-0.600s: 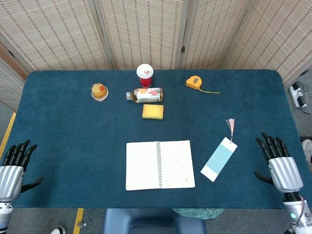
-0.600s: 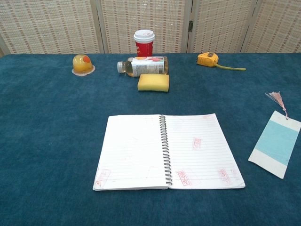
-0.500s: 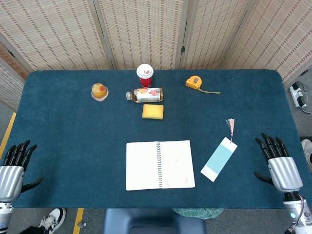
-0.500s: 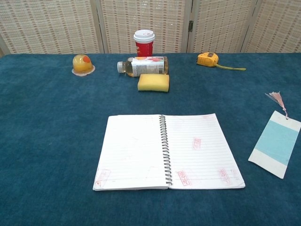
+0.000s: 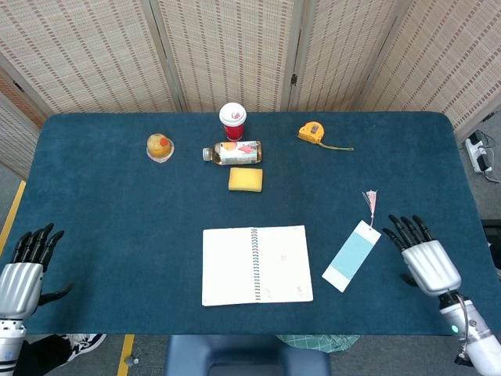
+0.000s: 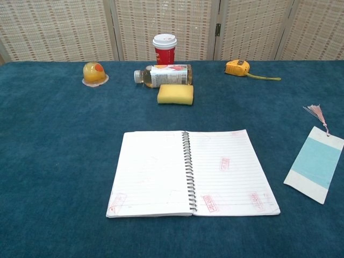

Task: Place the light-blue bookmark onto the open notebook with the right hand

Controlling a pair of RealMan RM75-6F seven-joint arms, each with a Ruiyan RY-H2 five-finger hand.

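The light-blue bookmark (image 5: pixel 351 254) with white ends and a pink tassel lies flat on the blue table, right of the open spiral notebook (image 5: pixel 256 265). The chest view shows the bookmark (image 6: pixel 316 163) near the right edge and the notebook (image 6: pixel 191 172) in the middle. My right hand (image 5: pixel 423 260) hovers just right of the bookmark with its fingers spread and holds nothing; its fingertips are close to the bookmark's upper end. At the table's front left corner my left hand (image 5: pixel 23 274) is open and holds nothing. Neither hand shows in the chest view.
At the back of the table (image 5: pixel 117 204) stand a red cup (image 5: pixel 232 120), a lying bottle (image 5: pixel 232 152), a yellow sponge (image 5: pixel 245 179), a yellow fruit cup (image 5: pixel 160 146) and a yellow tape measure (image 5: pixel 312 132). Woven screens close off the back.
My right hand has moved left and forward toward the bookmark. The left hand has shifted slightly. The bookmark and notebook have not moved.
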